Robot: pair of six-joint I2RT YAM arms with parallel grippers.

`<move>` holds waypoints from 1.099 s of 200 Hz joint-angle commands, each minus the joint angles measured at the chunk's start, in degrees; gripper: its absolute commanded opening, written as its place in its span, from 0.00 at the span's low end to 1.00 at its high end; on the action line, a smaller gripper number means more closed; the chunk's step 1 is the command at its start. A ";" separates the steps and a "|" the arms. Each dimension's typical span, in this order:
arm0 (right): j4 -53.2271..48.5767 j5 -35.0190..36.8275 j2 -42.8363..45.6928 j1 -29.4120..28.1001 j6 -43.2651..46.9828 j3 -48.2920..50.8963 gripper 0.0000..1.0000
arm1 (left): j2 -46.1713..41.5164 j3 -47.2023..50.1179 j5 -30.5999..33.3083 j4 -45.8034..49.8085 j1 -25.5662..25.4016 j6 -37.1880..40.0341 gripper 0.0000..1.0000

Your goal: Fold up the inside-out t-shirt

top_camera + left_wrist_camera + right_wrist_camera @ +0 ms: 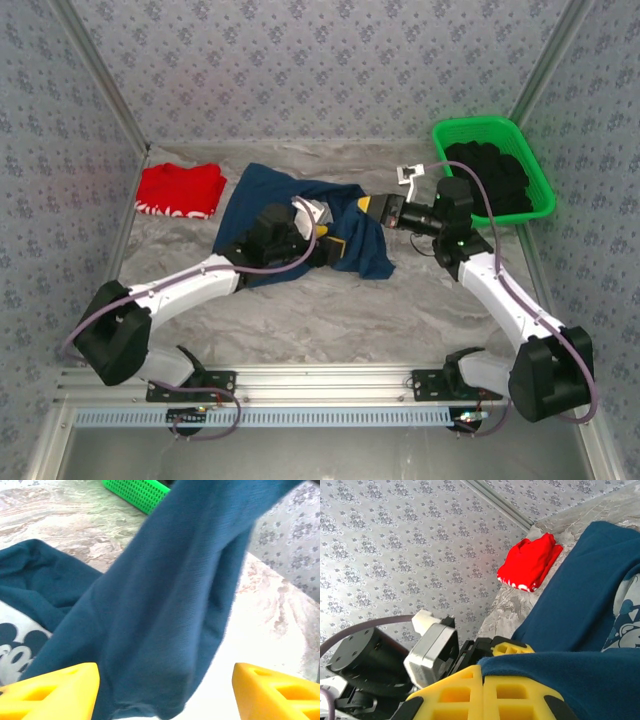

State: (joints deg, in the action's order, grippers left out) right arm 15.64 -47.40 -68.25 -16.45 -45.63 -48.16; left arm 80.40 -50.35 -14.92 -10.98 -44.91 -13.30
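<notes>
- The marbled table (350,310), boxed in by patterned walls, carries everything in the scene.
- The inside-out t-shirt (260,195), dark navy, lies rumpled mid-table toward the far side, between a red garment and a basket. Its right-hand edge is lifted clear of the surface.
- A green basket (478,126) sits in the far right corner, with black clothing (490,175) heaped inside it.
- A folded red garment (180,188) with white trim lies at the far left, just beside the t-shirt's left edge.
- The left gripper (165,695) reaches over the near side of the t-shirt. Its yellow fingers (50,690) stand wide apart, and a hanging fold of navy cloth passes between them, pinched by neither.
- The right gripper (482,695), coming in from the right, has its fingers pressed together on the t-shirt's raised edge.
- A pale cartoon print (15,647) shows on the cloth lying flat beside the left gripper.
</notes>
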 commanded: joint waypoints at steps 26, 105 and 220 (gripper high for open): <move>4.13 -0.77 -1.02 -1.20 -1.76 -1.59 0.00 | 4.61 -7.97 9.84 1.63 -1.58 2.25 0.72; -30.35 25.41 1.79 -2.61 23.17 -9.23 0.00 | 3.40 -6.86 -31.79 -8.35 3.64 -5.49 0.02; -29.09 16.87 12.15 -8.40 32.00 0.59 0.36 | -1.59 -2.63 -29.87 -9.61 9.13 -12.06 0.00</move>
State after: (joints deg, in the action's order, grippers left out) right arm -15.03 -28.34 -57.14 -21.98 -15.49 -51.00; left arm 80.66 -53.19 -44.64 -18.24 -35.88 -24.08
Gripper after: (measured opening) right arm 0.348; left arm 0.042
